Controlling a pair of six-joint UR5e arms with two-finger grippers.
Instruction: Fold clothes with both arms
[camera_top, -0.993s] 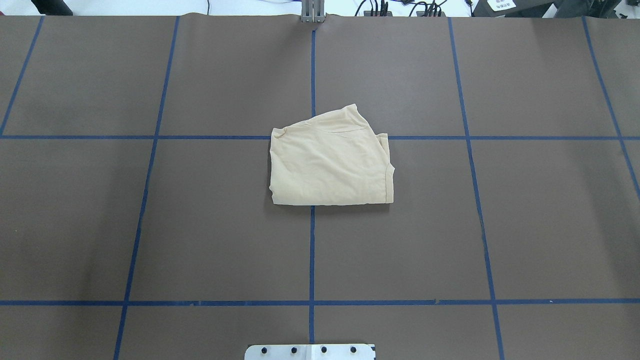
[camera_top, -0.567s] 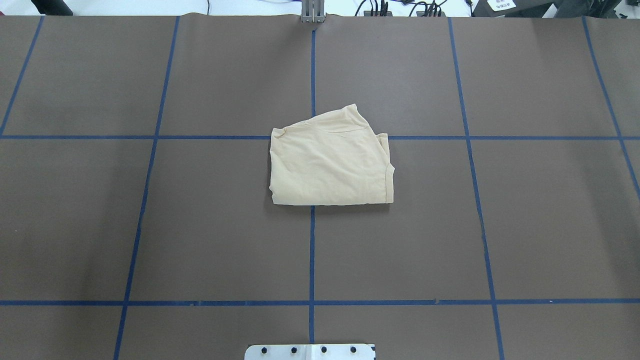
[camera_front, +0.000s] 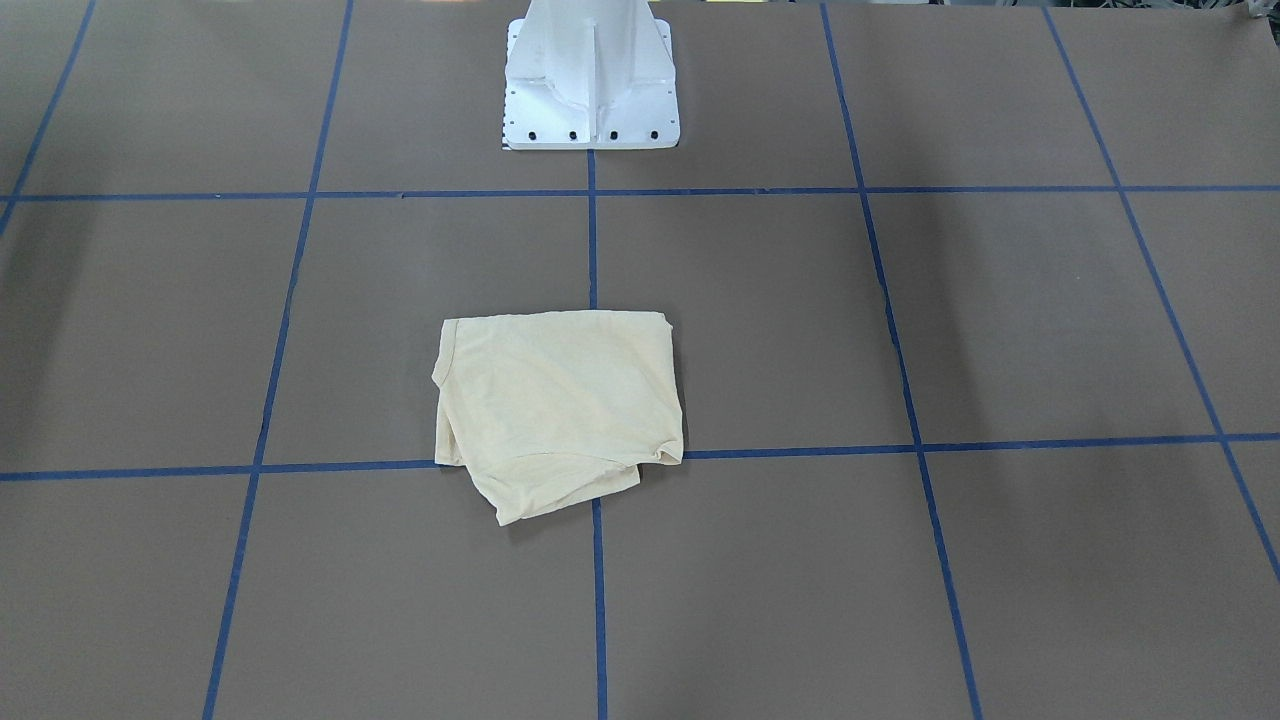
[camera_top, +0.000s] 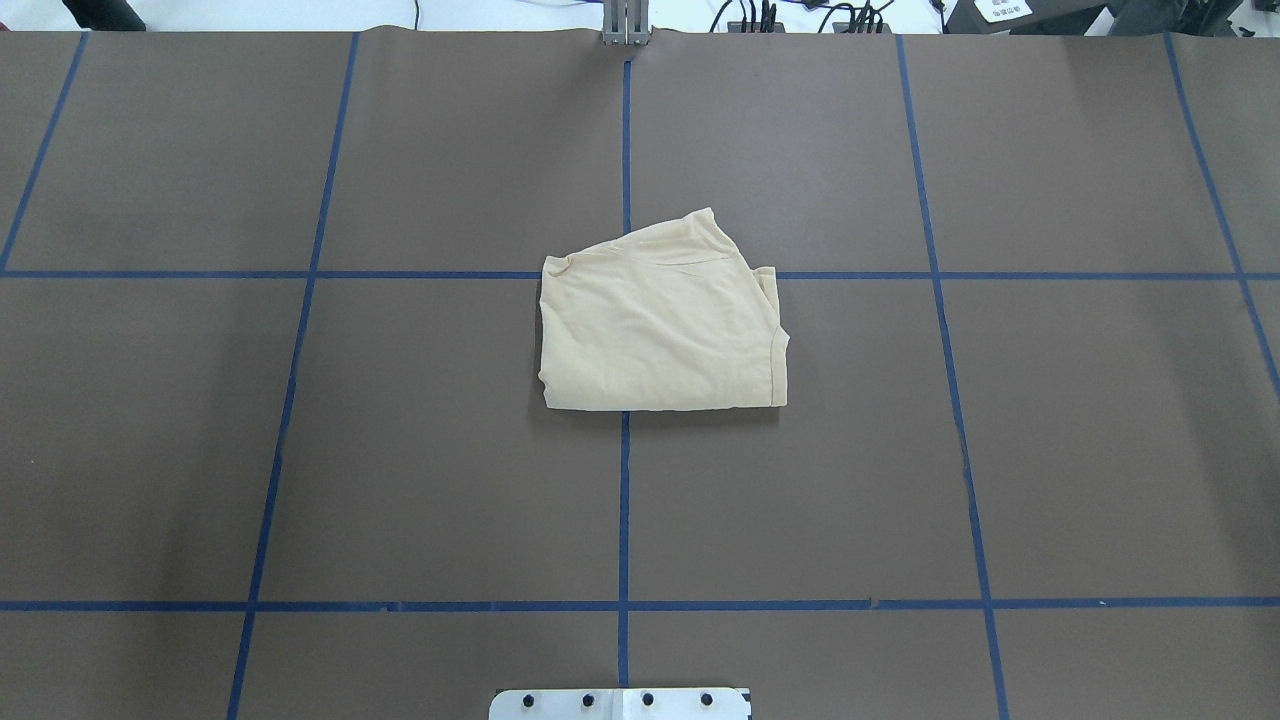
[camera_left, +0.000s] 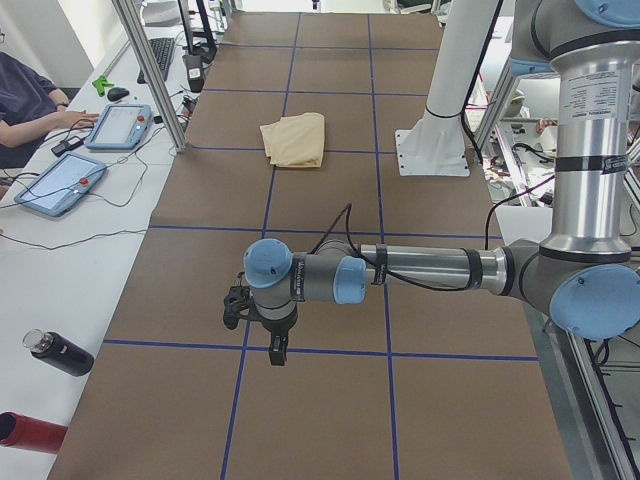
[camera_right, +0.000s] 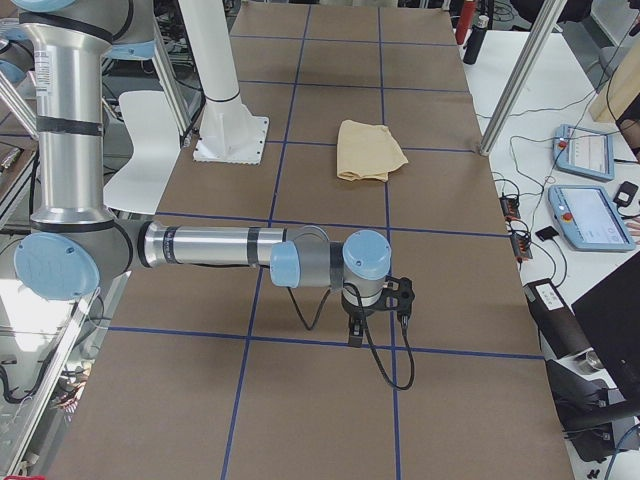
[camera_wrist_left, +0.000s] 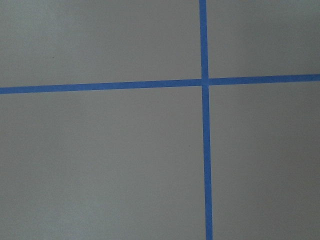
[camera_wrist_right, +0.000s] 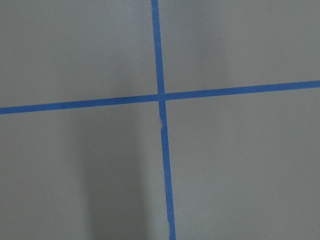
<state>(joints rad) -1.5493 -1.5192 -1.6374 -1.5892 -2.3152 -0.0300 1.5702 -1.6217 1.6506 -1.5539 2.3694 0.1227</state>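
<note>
The pale cream-yellow shirt (camera_top: 663, 320) lies folded into a small packet at the middle of the brown table, also in the front-facing view (camera_front: 560, 405), the left view (camera_left: 295, 139) and the right view (camera_right: 369, 150). Its print is hidden. My left gripper (camera_left: 276, 355) hangs over the table far from the shirt, seen only in the left side view; I cannot tell if it is open. My right gripper (camera_right: 356, 338) hangs likewise, seen only in the right side view; I cannot tell its state. Both wrist views show only table and blue tape.
The white pedestal base (camera_front: 590, 80) stands at the table's robot side. Blue tape lines (camera_top: 624, 500) grid the brown cover. Teach pendants (camera_left: 120, 125) and an operator's hand lie beside the table; bottles (camera_left: 60, 352) stand on the white side strip.
</note>
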